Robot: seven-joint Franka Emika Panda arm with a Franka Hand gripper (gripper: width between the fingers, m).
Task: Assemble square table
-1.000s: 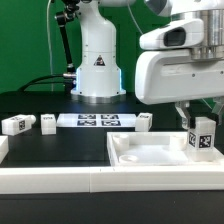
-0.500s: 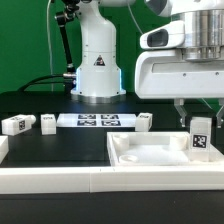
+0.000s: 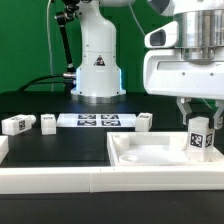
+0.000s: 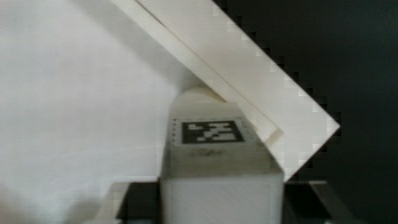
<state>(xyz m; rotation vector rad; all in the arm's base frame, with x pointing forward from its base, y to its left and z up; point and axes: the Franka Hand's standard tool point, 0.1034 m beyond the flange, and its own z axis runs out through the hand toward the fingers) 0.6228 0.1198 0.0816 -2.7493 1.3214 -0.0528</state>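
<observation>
The square table's white slab (image 3: pixel 150 155) lies at the front right, recessed side up. My gripper (image 3: pixel 200 119) is shut on one white tagged leg (image 3: pixel 201 138) and holds it upright at the slab's near right corner. In the wrist view the leg (image 4: pixel 222 150) stands between my gripper's (image 4: pixel 222 207) dark fingers (image 4: pixel 135 204), beside the slab's raised corner rim (image 4: pixel 267 85). The leg rests on the slab. Three more legs lie on the black table: two at the exterior view's left (image 3: pixel 12 124) (image 3: pixel 47 122), one mid-table (image 3: pixel 145 121).
The marker board (image 3: pixel 95 120) lies flat between the loose legs, in front of the robot base (image 3: pixel 97 75). A long white rail (image 3: pixel 60 180) runs along the front edge, in front of the slab and to its left.
The gripper with the leg has turned in place over the slab's corner. The loose legs have not moved.
</observation>
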